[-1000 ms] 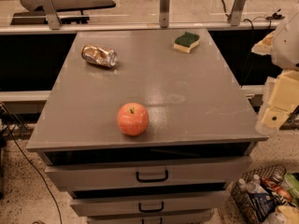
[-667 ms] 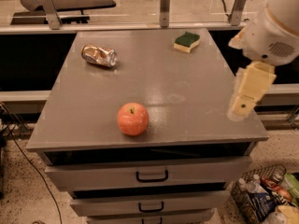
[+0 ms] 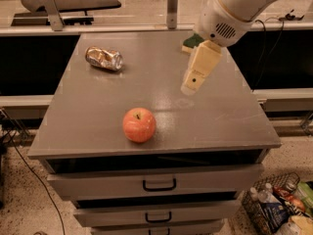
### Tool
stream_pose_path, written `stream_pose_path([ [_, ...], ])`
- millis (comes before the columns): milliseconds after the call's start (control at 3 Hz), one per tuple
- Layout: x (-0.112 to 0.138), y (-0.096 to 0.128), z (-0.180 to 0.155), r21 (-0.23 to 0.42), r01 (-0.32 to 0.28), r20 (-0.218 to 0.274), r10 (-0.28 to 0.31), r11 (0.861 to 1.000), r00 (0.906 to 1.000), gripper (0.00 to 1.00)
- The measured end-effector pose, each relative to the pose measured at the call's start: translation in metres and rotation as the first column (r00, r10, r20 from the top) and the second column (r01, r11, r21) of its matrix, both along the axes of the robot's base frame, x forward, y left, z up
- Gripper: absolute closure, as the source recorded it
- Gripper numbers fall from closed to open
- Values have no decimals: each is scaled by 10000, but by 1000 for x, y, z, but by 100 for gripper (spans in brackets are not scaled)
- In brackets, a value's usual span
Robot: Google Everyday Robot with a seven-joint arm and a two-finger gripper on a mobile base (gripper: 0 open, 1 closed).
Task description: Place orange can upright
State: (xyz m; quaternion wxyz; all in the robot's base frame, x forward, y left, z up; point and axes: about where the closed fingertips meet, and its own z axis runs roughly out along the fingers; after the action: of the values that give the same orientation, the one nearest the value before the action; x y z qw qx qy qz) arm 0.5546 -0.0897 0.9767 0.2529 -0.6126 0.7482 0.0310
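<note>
— Orange can (image 3: 103, 58): where does it lie?
— On its side on the grey table (image 3: 215, 126), in the far left part of the top. Its sides are shiny, copper and silver, and it looks dented. Nothing touches it.
— And the gripper (image 3: 190, 88)?
— It hangs over the right half of the table, its tip pointing down and a little to the left, well apart from the can. It is cream-coloured and comes down from the white arm (image 3: 230, 13), which enters at the far right. Whether it is open or shut I cannot tell.
— What else is on the top?
— A round orange-red apple (image 3: 139, 125) stands near the front edge, left of the middle, nearer than the can and somewhat to its right. A green and yellow sponge (image 3: 190, 43) lies at the far right, partly hidden behind the gripper.
— And below the top?
— Grey drawers (image 3: 98, 185) with dark handles, one under another. On the floor at the near right stands a wire basket (image 3: 254, 212) with bottles in it.
</note>
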Motion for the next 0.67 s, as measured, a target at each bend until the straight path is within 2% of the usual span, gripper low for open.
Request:
stream_pose_path([
  [667, 3, 7, -1, 121, -104, 79, 103, 9999, 9999, 0],
])
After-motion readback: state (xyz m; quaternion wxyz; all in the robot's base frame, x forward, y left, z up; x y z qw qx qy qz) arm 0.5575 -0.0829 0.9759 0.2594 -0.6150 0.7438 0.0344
